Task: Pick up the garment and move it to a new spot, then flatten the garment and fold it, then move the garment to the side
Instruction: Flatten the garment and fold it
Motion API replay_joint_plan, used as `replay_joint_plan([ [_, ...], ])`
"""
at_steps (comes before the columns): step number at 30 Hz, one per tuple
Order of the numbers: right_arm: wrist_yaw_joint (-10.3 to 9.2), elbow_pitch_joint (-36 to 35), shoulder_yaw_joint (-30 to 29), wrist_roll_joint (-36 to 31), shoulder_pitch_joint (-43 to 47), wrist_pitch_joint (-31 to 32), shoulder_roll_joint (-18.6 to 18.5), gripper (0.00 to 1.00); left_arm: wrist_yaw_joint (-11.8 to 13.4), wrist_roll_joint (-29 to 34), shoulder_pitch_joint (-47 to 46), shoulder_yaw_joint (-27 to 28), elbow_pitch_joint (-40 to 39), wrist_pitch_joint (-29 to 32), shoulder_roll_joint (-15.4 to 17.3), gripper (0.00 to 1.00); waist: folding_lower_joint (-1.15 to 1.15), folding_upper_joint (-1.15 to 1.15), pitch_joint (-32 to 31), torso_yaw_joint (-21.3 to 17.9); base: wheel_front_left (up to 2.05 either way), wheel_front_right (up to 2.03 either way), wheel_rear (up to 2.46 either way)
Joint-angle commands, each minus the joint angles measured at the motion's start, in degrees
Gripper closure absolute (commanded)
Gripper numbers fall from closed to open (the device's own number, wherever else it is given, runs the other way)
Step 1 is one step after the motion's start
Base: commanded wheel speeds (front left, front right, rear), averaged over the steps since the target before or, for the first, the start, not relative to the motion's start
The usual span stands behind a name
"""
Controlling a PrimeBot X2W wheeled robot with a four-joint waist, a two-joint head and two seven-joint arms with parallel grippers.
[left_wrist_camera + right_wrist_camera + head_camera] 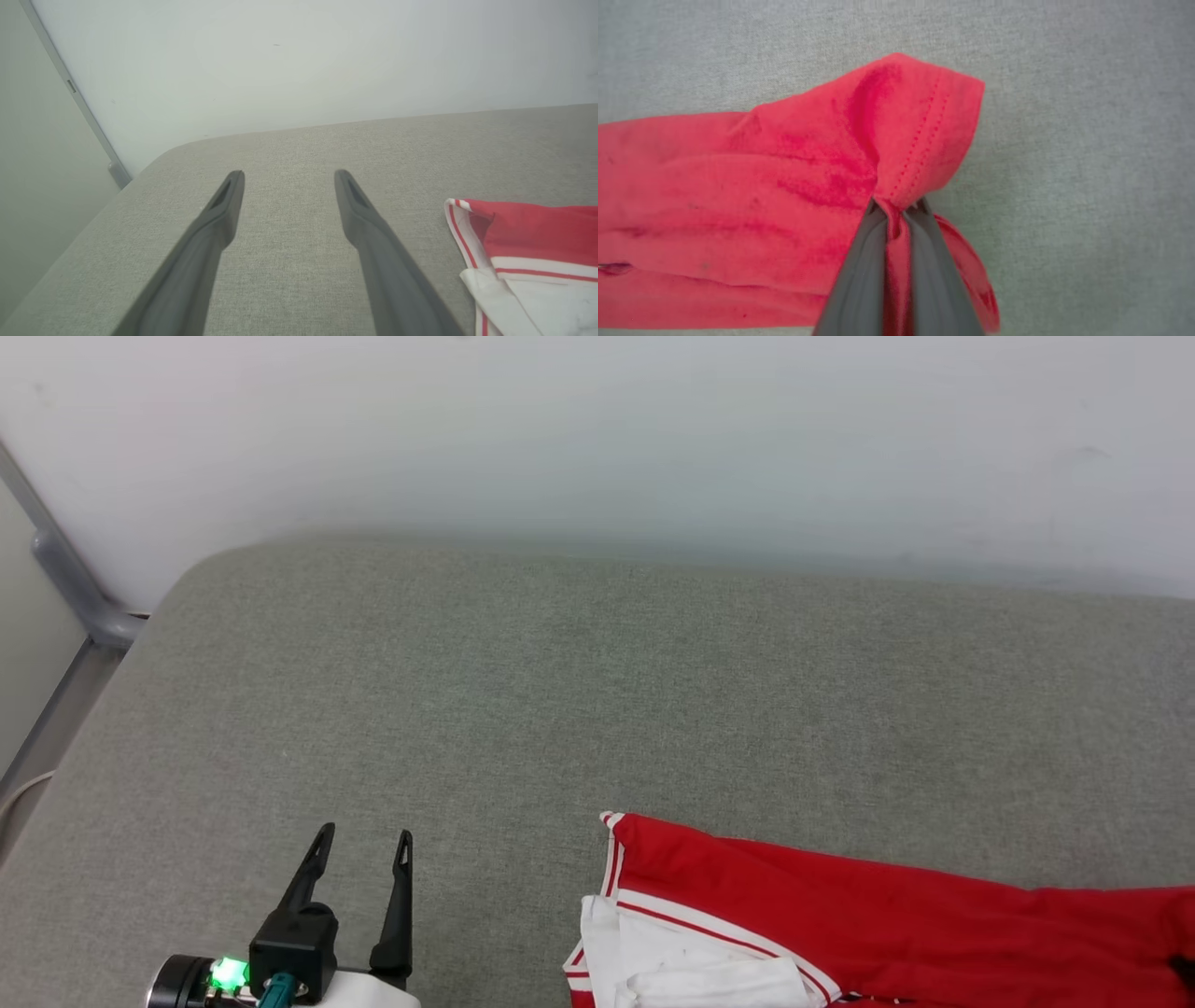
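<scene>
Head view shows the garment (840, 905) lying on the grey fabric surface (597, 691) at the lower right, well apart from the left hand (365, 832), which is released and empty. In the right wrist view the right hand (896, 205) is clenched on a red hemmed corner of it. The picture edges cut off much of the shirt and its chest is hidden. Its long axis runs left to right, the white sleeve toward the left hand.
</scene>
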Motion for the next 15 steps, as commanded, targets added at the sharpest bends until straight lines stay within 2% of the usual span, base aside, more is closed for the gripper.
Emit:
replay_joint_plan([
  [1, -0.09, -1.04, 0.33, 0.65, -0.34, 0.29, 0.03, 1.00, -0.20, 0.03, 0.94, -0.14, 0.15, -0.41, -0.05, 0.00, 0.00, 0.00, -0.60, -0.23, 0.00, 0.00, 0.00],
  [5, -0.07, -5.26, 2.13, 3.03, 1.98, 1.62, -0.93, 1.00, -0.68, -0.10, 1.54, 0.24, 0.06, -0.42, 0.01, 0.00, 0.00, 0.00, -1.79, -0.53, 0.00, 0.00, 0.00],
  [7, -0.07, -10.60, 3.82, 4.49, 3.96, 3.87, -0.83, 1.00, -1.02, -0.20, 2.23, 0.76, -0.09, -0.41, -0.19, 0.00, 0.00, 0.00, -2.64, -0.69, 0.00, 0.00, 0.00],
  [11, -0.07, -16.42, 5.13, 5.61, 5.47, 7.48, 0.30, 1.00, -1.39, -0.02, 2.70, 1.12, 0.06, -0.41, -0.81, 0.00, 0.00, 0.00, -3.26, -0.57, 0.00, 0.00, 0.00],
  [15, -0.07, -21.69, 6.19, 6.20, 6.67, 10.95, 3.19, 1.00, -2.01, 0.31, 2.99, 1.36, 0.34, -0.36, -1.30, 0.00, 0.00, 0.00, -3.80, 0.07, 0.00, 0.00, 0.00],
])
